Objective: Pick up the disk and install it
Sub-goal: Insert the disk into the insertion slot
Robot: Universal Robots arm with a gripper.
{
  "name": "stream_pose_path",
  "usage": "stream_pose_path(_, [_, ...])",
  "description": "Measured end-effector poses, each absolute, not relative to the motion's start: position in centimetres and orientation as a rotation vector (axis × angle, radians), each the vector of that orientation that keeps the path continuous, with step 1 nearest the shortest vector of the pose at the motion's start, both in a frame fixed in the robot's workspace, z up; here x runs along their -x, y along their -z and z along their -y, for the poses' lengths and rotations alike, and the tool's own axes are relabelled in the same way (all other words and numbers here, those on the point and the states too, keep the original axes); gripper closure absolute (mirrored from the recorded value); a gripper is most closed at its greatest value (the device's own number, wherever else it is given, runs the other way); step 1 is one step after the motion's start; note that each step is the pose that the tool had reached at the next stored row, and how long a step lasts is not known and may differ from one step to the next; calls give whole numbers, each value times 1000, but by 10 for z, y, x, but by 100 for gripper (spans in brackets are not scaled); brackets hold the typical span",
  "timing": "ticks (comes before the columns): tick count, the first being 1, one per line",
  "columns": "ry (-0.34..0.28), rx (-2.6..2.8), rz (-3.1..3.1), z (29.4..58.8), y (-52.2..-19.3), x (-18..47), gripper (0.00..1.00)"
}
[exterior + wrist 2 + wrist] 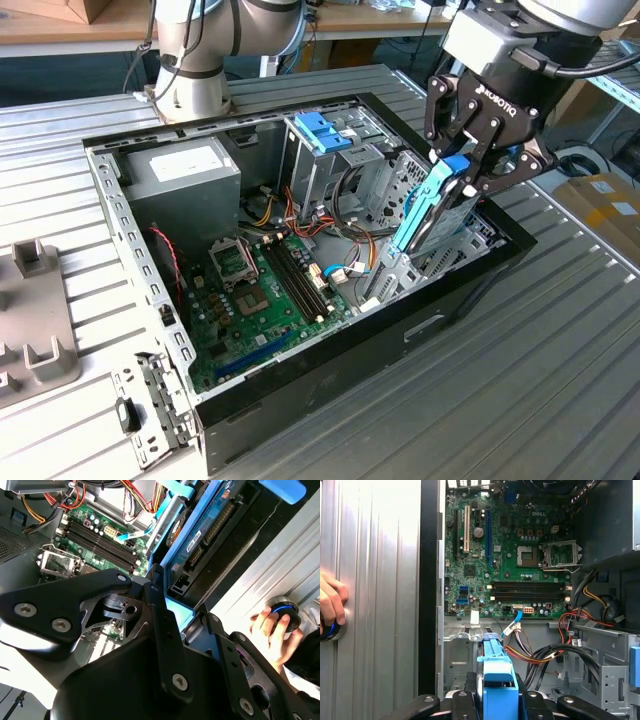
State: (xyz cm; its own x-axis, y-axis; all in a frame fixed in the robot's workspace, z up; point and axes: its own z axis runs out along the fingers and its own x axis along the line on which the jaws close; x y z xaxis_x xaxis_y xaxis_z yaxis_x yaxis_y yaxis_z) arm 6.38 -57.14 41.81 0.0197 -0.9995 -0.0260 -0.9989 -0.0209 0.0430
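The disk (432, 212) is a flat dark drive in a light-blue plastic frame. It stands tilted on edge over the drive bay at the exterior view's right end of the open computer case (470, 290). My black gripper (468, 178) is shut on its upper end, one finger on each side of the blue frame. In the first wrist view the blue frame of the disk (497, 677) sticks out between my fingers (462, 702) toward the bay. The second wrist view shows the disk (202, 532) edge-on with its connector side visible, its lower end down in the case.
Inside the case lie the green motherboard (260, 290), a grey power supply box (185, 175), red and black cables (300, 215) and a metal cage with a blue latch (322, 130). A person's hand (272, 630) rests on a round knob outside the case. A grey fixture (30, 330) sits at the exterior view's left.
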Motion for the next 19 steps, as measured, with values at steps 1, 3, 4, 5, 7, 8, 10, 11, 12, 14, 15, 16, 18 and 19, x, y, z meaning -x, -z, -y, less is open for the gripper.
stream_pose_path(1, [76, -2234, 2189, 571, -418, -64, 63])
stream_pose_path(3, [76, -2234, 2189, 571, -416, -64, 63])
stream_pose_path(4, [76, -2234, 2189, 571, -415, -64, 63])
stream_pose_path(5, [76, -2234, 2190, 571, -415, -64, 63])
stream_pose_path(7, [77, -2234, 2190, 571, -415, -64, 63])
stream_pose_path(8, [77, -2235, 2190, 571, -415, -64, 63])
stream_pose_path(10, [78, -2235, 2190, 571, -415, -64, 63])
stream_pose_path(11, [79, -2235, 2191, 571, -415, -64, 63])
stream_pose_path(12, [79, -2235, 2191, 571, -415, -64, 62])
stream_pose_path(14, [80, -2236, 2191, 571, -415, -64, 56])
stream_pose_path(15, [81, -2236, 2191, 571, -415, -64, 56])
stream_pose_path(16, [81, -2236, 2191, 571, -415, -64, 49])
stream_pose_path(18, [82, -2237, 2192, 571, -415, -64, 49])
stream_pose_path(19, [82, -2237, 2192, 571, -415, -64, 49])
